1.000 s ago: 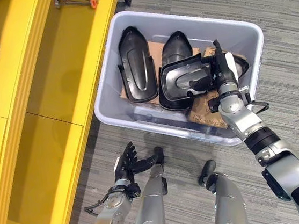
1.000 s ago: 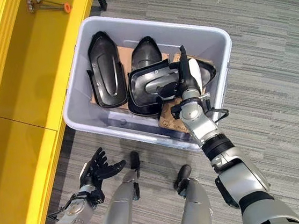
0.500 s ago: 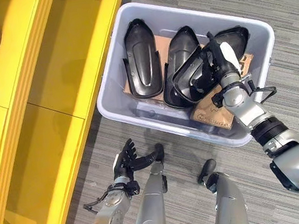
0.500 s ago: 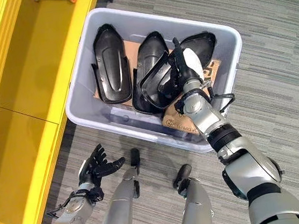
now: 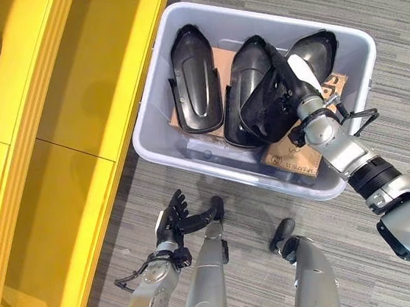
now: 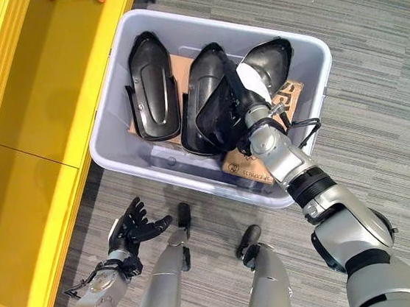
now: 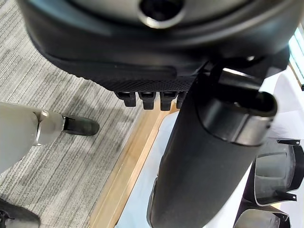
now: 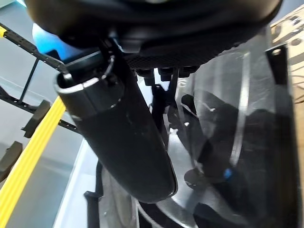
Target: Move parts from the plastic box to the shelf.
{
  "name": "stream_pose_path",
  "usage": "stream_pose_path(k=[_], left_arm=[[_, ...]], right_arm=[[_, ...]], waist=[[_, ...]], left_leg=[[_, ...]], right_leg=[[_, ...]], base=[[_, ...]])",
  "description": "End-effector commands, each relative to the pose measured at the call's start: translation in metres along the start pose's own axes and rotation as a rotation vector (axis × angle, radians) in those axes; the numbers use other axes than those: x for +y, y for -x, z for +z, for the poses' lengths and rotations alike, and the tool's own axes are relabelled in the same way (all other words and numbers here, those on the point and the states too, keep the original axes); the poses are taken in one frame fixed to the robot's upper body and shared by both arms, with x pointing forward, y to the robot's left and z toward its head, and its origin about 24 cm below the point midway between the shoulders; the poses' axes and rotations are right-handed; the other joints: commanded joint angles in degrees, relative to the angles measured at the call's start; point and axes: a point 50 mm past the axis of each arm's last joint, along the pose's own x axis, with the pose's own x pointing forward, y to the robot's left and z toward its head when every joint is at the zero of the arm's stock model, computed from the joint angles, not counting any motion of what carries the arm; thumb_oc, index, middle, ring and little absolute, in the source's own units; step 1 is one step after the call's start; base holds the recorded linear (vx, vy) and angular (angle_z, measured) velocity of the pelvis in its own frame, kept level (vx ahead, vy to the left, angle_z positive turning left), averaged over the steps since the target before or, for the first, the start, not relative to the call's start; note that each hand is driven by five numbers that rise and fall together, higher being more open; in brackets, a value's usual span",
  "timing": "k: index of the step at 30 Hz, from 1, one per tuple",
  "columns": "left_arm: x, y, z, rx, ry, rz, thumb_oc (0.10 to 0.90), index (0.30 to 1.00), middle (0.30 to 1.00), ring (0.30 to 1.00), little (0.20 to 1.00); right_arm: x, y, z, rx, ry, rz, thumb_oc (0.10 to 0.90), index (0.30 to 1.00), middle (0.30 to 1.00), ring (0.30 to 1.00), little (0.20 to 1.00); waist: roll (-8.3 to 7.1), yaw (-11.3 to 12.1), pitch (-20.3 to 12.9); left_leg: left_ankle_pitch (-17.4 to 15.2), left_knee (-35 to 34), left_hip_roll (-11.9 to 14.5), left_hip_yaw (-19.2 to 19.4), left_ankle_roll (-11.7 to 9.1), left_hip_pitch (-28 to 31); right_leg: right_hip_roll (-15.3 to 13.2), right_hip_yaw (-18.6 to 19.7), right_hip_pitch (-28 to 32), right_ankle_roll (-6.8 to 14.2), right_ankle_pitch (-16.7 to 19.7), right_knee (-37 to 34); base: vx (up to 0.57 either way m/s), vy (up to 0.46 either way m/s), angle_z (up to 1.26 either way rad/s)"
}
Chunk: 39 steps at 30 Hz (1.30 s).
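I have the right hand down inside the pale grey plastic box, its fingers spread open over a black moulded plastic part. That black shell is tipped up on edge, its glossy hollow side turned toward the hand, and in the right wrist view I see ribs and small fixing tabs on its inner face. Its long axis runs roughly from the near wall of the box toward the far right corner, the upper end beside my hand's white-covered thumb.

Two more black shells of the same kind are in the box. One lies flat at the left end, long axis running near to far, pointed tip toward the far wall, with a raised ridge down its middle. A second lies just beside it in the middle, tilted slightly to the right, partly hidden by the part under my right hand. The shell under my right hand has its rounded tip pointing at the far right corner. Under them I see brown cardboard sheets.

The yellow metal shelf stands just left of the box. My left hand hangs low near the striped grey carpet, fingers spread and holding nothing.
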Motion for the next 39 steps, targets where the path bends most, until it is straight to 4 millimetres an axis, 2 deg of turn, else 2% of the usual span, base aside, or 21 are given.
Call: stream_pose_path(k=[1, 8, 13, 16, 17, 18, 24, 28, 31, 34, 38, 39], left_arm=[[0.004, 0.006, 0.03, -0.137, 0.019, -0.043, 0.9, 1.0, 1.0, 1.0, 1.0], [0.005, 0.005, 0.028, -0.122, 0.009, -0.049, 0.9, 1.0, 1.0, 1.0, 1.0], [0.006, 0.005, 0.029, -0.12, 0.007, -0.051, 0.9, 1.0, 1.0, 1.0, 1.0], [0.008, 0.005, 0.028, -0.114, 0.003, -0.043, 0.9, 1.0, 1.0, 1.0, 1.0], [0.007, 0.004, 0.028, -0.111, 0.004, -0.041, 0.9, 1.0, 1.0, 1.0, 1.0], [0.007, 0.004, 0.028, -0.111, 0.003, -0.041, 0.9, 1.0, 1.0, 1.0, 1.0], [0.008, 0.004, 0.026, -0.1, 0.006, -0.026, 0.9, 1.0, 1.0, 1.0, 1.0], [0.006, 0.002, 0.025, -0.089, 0.019, -0.01, 0.9, 1.0, 1.0, 1.0, 1.0], [0.002, 0.0, 0.022, -0.068, 0.031, 0.017, 0.9, 1.0, 1.0, 1.0, 1.0], [0.0, -0.001, 0.023, -0.069, 0.035, 0.026, 0.9, 1.0, 1.0, 1.0, 1.0], [-0.004, -0.002, 0.024, -0.078, 0.035, 0.04, 0.9, 1.0, 1.0, 1.0, 1.0], [-0.004, -0.002, 0.024, -0.078, 0.035, 0.04, 0.9, 1.0, 1.0, 1.0, 1.0]], right_arm=[[-0.058, -0.016, 0.092, -0.366, 0.064, -0.136, 0.9, 1.0, 1.0, 1.0, 1.0], [-0.075, -0.009, 0.115, -0.467, 0.115, -0.132, 0.9, 1.0, 1.0, 1.0, 1.0], [-0.08, -0.003, 0.125, -0.514, 0.108, -0.116, 0.9, 1.0, 1.0, 1.0, 1.0], [-0.079, -0.002, 0.125, -0.512, 0.085, -0.113, 0.9, 1.0, 1.0, 1.0, 1.0], [-0.077, -0.002, 0.123, -0.506, 0.069, -0.112, 0.9, 1.0, 1.0, 1.0, 1.0], [-0.077, -0.002, 0.123, -0.505, 0.068, -0.112, 0.9, 1.0, 1.0, 1.0, 1.0], [-0.071, -0.005, 0.11, -0.434, 0.003, -0.13, 0.9, 1.0, 1.0, 1.0, 1.0], [-0.057, -0.009, 0.095, -0.338, -0.134, -0.17, 0.9, 1.0, 1.0, 1.0, 1.0], [-0.037, -0.009, 0.078, -0.219, -0.24, -0.222, 0.9, 1.0, 1.0, 1.0, 1.0], [-0.029, -0.007, 0.076, -0.202, -0.253, -0.264, 0.9, 1.0, 1.0, 1.0, 1.0], [-0.006, -0.005, 0.064, -0.091, -0.338, -0.304, 0.9, 1.0, 1.0, 1.0, 1.0], [-0.006, -0.005, 0.064, -0.091, -0.338, -0.304, 0.9, 1.0, 1.0, 1.0, 1.0]], waist=[[-2.63, 0.76, 0.73], [-3.42, 0.5, 0.7], [-3.88, 0.27, 0.69], [-4.15, 0.03, 0.66], [-4.24, -0.07, 0.68], [-4.25, -0.06, 0.67], [-4.58, -0.47, 0.54], [-4.84, -0.89, 0.62], [-4.9, -1.39, 0.68], [-4.86, -1.47, 0.67], [-4.57, -1.41, 0.74], [-4.57, -1.41, 0.74]], left_leg=[[-10.13, 5.8, 0.59, 0.45, 0.32, 3.85], [-10.09, 5.67, 0.8, 0.46, 0.02, 5.06], [-10.22, 5.84, 1.07, 0.47, -0.04, 5.69], [-10.35, 5.9, 1.17, 0.65, -0.07, 6.26], [-8.9, 5.7, 1.16, 0.87, 0.3, 5.7], [-8.89, 5.69, 1.16, 0.87, 0.3, 5.71], [-8.79, 5.26, 1.29, 1.04, 0.34, 6.24], [-8.89, 5.31, 1.4, 1.2, 0.49, 6.56], [-9.18, 5.5, 1.36, 1.44, 0.67, 6.73], [-9.3, 5.51, 1.34, 1.49, 0.87, 6.78], [-9.38, 5.61, 1.0, 1.5, 1.08, 6.52], [-9.38, 5.61, 1.0, 1.5, 1.08, 6.52]], right_leg=[[1.14, 4.37, 9.1, 5.25, 3.91, -13.53], [1.37, 4.28, 10.5, 5.3, 4.12, -14.18], [1.51, 4.41, 11.12, 5.24, 4.15, -14.24], [1.67, 4.69, 11.49, 5.22, 4.07, -14.26], [1.56, 4.19, 11.24, 4.81, 5.46, -14.89], [1.57, 4.19, 11.26, 4.81, 5.47, -14.91], [1.79, 4.05, 11.82, 4.82, 5.79, -15.74], [1.95, 4.39, 12.09, 4.73, 6.02, -16.12], [1.79, 4.56, 12.38, 4.8, 6.15, -16.25], [1.74, 4.67, 12.52, 4.87, 6.19, -16.37], [1.6, 4.56, 12.8, 5.0, 6.4, -16.76], [1.6, 4.55, 12.8, 5.0, 6.4, -16.76]], base=[[0.0, 0.0, 0.0], [0.0, 0.0, 0.0], [0.0, 0.0, 0.0], [-0.03, 0.008, -0.01], [-0.08, 0.023, -0.06], [-0.09, 0.021, -0.08], [-0.02, 0.005, -0.07], [0.0, 0.003, -0.01], [-0.01, 0.01, 0.0], [0.0, 0.0, 0.0], [0.0, 0.0, 0.0], [0.0, 0.0, 0.0]])
